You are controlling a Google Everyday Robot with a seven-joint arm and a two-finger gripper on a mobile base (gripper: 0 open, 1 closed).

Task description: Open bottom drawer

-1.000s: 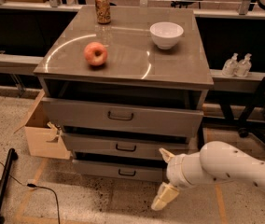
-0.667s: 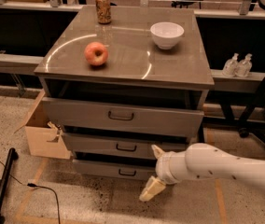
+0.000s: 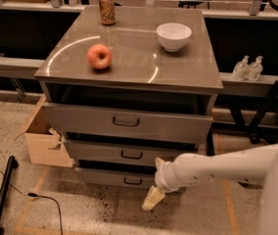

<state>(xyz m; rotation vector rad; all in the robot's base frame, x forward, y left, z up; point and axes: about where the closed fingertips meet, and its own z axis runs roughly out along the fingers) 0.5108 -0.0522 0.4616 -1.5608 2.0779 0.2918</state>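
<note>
- Speckled floor [image 3: 95, 214] lay under a grey metal cabinet [image 3: 129, 62] with a glossy flat top.
- The bottom drawer [image 3: 104, 176], slimmest, with a dark bar handle [image 3: 131, 181], sat lowest.
- The gripper [image 3: 154, 182], cream fingers spread apart, hung at its right end.
- A round apple [image 3: 100, 57] and a white bowl [image 3: 173, 35] sat on top.

gripper [image 3: 152, 184] before bottom drawer [image 3: 104, 176], right side | apple [image 3: 100, 56] left of bowl [image 3: 173, 35] on cabinet [image 3: 129, 80]
</note>
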